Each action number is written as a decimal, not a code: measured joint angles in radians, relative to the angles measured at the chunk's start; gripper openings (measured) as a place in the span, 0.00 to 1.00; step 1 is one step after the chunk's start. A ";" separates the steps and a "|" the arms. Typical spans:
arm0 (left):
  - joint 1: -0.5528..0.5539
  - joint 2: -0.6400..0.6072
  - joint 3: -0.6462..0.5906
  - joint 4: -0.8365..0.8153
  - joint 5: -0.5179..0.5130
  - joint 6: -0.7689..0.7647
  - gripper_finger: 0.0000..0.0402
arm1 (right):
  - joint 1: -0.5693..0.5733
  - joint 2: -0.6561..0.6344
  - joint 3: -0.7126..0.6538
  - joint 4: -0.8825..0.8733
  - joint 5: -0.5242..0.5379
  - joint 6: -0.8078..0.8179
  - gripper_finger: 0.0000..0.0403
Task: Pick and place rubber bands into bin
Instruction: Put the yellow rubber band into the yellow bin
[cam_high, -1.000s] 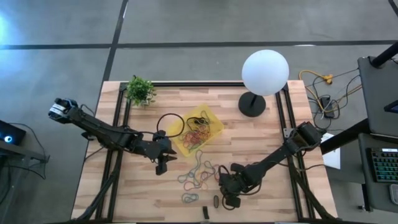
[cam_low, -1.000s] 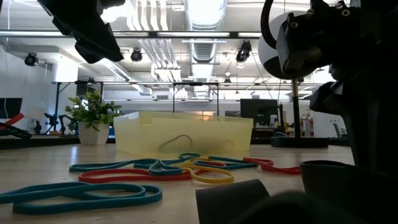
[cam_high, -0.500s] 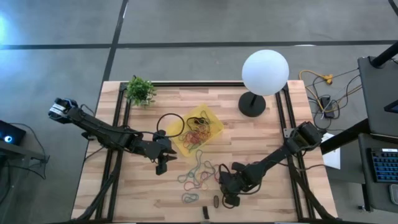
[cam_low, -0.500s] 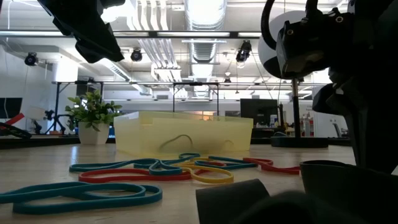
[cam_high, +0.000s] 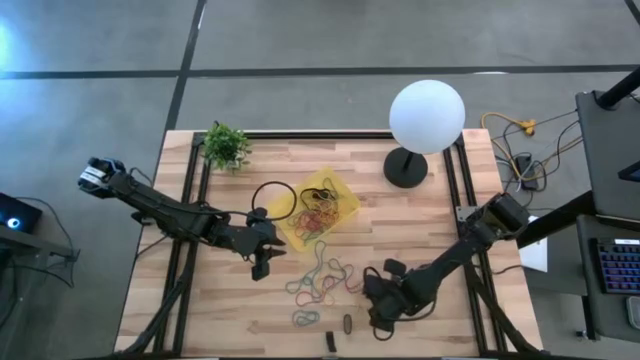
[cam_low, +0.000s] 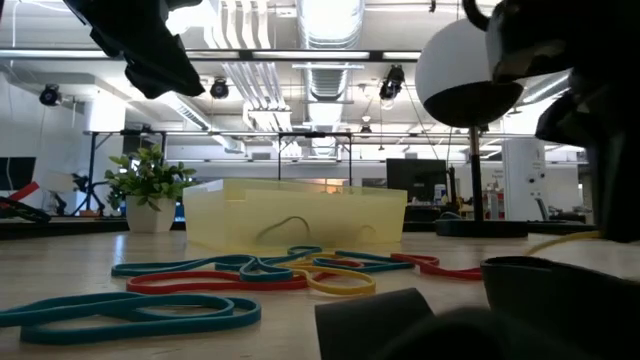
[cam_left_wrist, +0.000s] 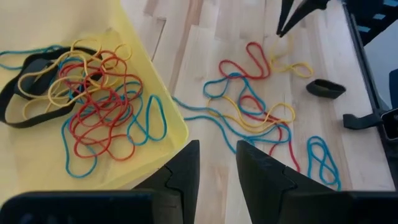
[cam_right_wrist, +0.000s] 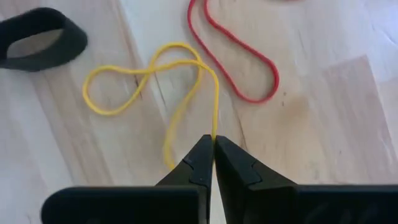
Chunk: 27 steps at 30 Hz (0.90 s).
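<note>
Right tool (cam_right_wrist: 213, 144) has shifted rightward — pinched shut on a yellow rubber band (cam_right_wrist: 149, 78).

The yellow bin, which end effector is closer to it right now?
Left. The left end effector hangs just beside the yellow bin, over its near-left corner. The right end effector is farther off, past the loose bands, pinching a yellow band.

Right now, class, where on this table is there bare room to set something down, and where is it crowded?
Bare wood lies between the plant and the lamp, and along the table's left edge. It is crowded from the bin down through the loose rubber bands to the right gripper.
</note>
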 joint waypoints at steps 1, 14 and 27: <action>0.000 0.000 0.000 0.004 -0.002 0.001 0.22 | 0.002 -0.001 0.000 -0.004 0.007 0.009 0.02; 0.000 0.000 0.000 0.007 -0.018 0.000 0.22 | 0.019 -0.042 0.031 0.006 0.181 0.040 0.02; 0.001 0.000 0.000 0.023 -0.055 0.002 0.22 | -0.001 -0.067 0.162 -0.067 0.426 -0.102 0.02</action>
